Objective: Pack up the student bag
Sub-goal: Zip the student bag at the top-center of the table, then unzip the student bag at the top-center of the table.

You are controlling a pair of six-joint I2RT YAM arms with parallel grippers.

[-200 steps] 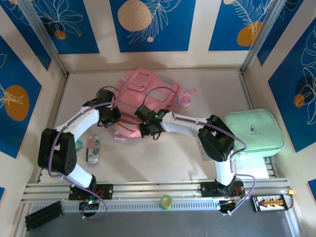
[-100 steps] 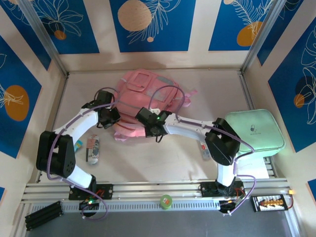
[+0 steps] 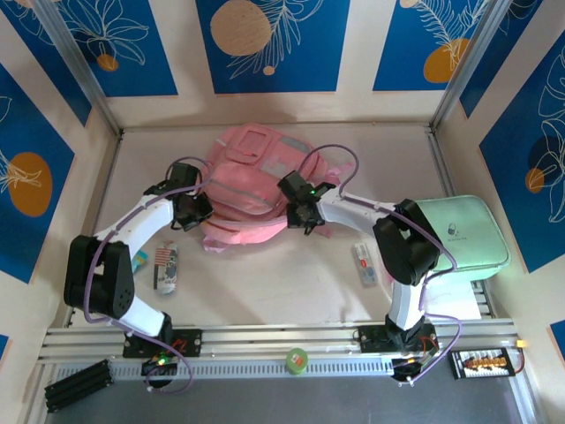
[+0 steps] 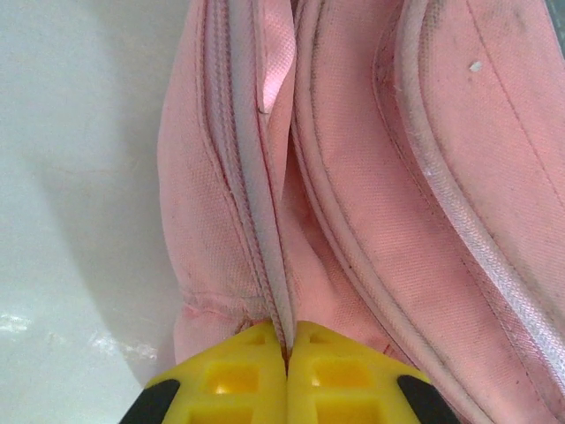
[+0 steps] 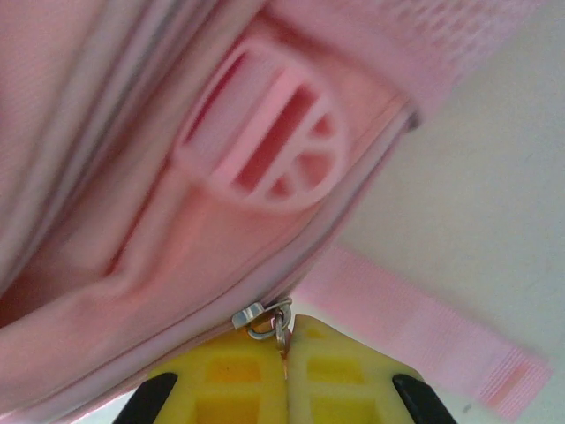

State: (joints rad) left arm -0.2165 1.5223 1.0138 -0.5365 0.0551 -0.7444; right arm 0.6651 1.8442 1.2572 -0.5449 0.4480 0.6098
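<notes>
The left gripper [image 4: 287,344] had its yellow fingers pressed together on a zip seam of the student bag [image 3: 256,163]. The pale zip tape ran straight into the line where the fingers met. The right gripper [image 5: 284,346] was closed too, pinching a small metal zip pull [image 5: 265,316] at the bag's edge.

Close up, the right wrist view showed a round pink moulded patch [image 5: 260,146] with slots in it, and a flat webbing strap [image 5: 415,340] lying on the table beyond. The left wrist view gave padded pink folds edged with paler piping.

From overhead the bag lay flat, soft and pink with a paler pocket panel, toward the back middle of the table [image 3: 291,291]. Both arms reached forward and inward with elbows bent outward, their wrists meeting the bag's near edge from either side. A mint-green case [image 3: 455,231] sat well apart at the right.
</notes>
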